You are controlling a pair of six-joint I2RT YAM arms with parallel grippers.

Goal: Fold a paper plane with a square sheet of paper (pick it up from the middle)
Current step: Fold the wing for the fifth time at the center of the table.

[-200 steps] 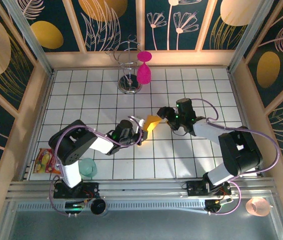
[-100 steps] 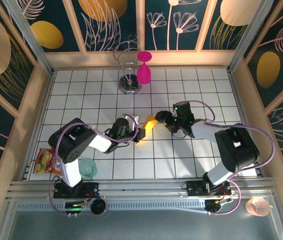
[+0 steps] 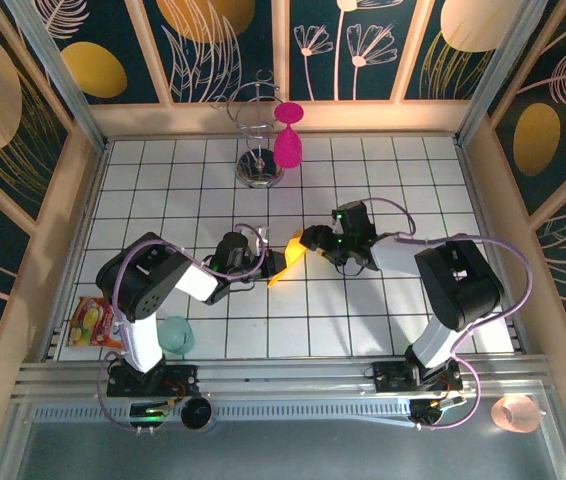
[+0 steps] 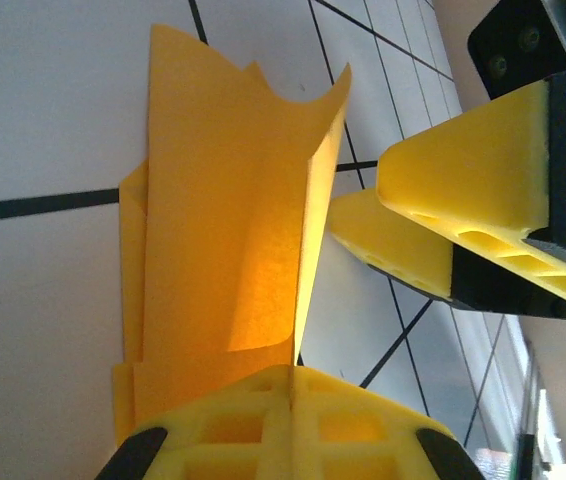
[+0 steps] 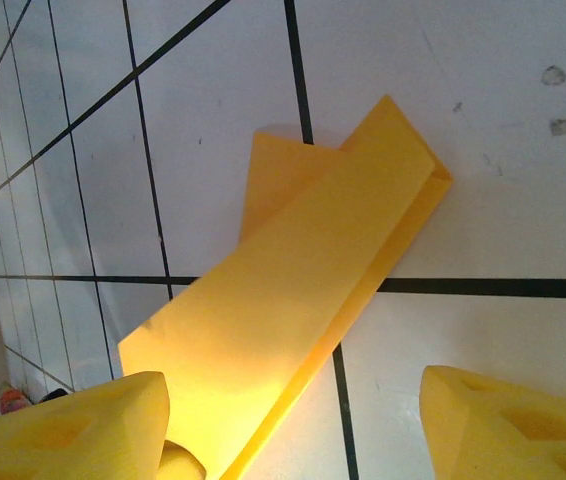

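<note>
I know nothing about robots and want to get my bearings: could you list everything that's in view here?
folded paper: one, orange-yellow, mid-table between the two grippers
goblet: one, magenta, on the wire stand
wire stand: one, silver, far middle of the table
snack packet: one, multicoloured, near left corner
teal cup: one, translucent teal, near edge by the left arm's base
pink cup: one, pale pink, off the table at near right
table: one, white tiles with black grid lines
left gripper: one, yellow fingers, shut on the folded paper
right gripper: one, yellow fingers, open at the paper's far end
</note>
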